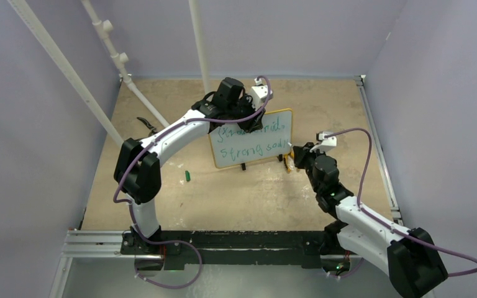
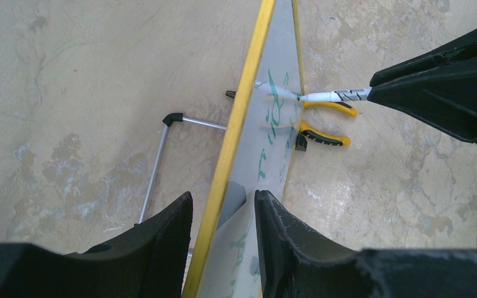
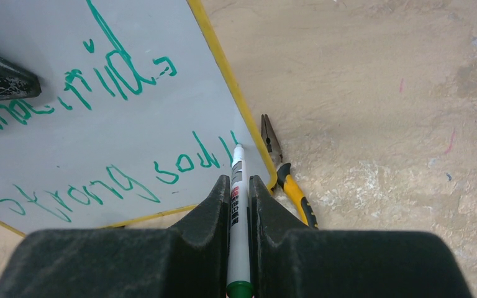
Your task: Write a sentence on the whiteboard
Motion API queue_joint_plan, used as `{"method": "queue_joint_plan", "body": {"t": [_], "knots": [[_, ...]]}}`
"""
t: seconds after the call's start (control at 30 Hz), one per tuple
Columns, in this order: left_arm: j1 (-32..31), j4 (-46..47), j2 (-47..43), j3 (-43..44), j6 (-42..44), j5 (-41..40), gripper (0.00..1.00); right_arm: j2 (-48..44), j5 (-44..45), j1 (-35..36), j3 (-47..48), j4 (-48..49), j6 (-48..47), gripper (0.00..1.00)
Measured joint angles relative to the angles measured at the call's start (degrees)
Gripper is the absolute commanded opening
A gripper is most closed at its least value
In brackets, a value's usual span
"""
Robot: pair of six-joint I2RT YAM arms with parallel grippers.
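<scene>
The whiteboard (image 1: 223, 155) stands upright on its black feet at mid table, its yellow frame showing in the left wrist view (image 2: 239, 112) and the right wrist view (image 3: 223, 62). The sentence (image 1: 248, 139) runs in two lines of green handwriting (image 3: 99, 180). My left gripper (image 1: 243, 115) straddles the board's top edge (image 2: 223, 211) and is shut on it. My right gripper (image 1: 295, 151) is shut on a white marker (image 3: 238, 186). The marker's tip touches the board near its right edge, at the end of the lower line; it also shows in the left wrist view (image 2: 335, 95).
Yellow-handled pliers (image 1: 287, 163) lie on the table just right of the board's lower corner (image 3: 292, 189). A green marker cap (image 1: 187, 176) lies left of the board. White pipes (image 1: 143, 99) cross the back left. A grey metal rod (image 2: 155, 167) lies behind the board.
</scene>
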Motion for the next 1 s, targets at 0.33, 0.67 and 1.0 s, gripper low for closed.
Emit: {"method": "queue_joint_plan", "body": {"t": [0.33,0.67,1.0], "knots": [[0.0,0.02,-0.02,-0.04,0.0,-0.04,0.0,1.16,0.04,0.0,0.02,-0.07,0.17,0.0],[0.0,0.15,-0.07,-0.13,-0.11,-0.28,0.0,1.03,-0.2,0.0,0.31,-0.42,0.13,0.0],[0.0,0.22,-0.07,-0.13,-0.44,-0.7,0.0,3.17,-0.74,0.0,1.66,-3.1,0.92,0.0]]}}
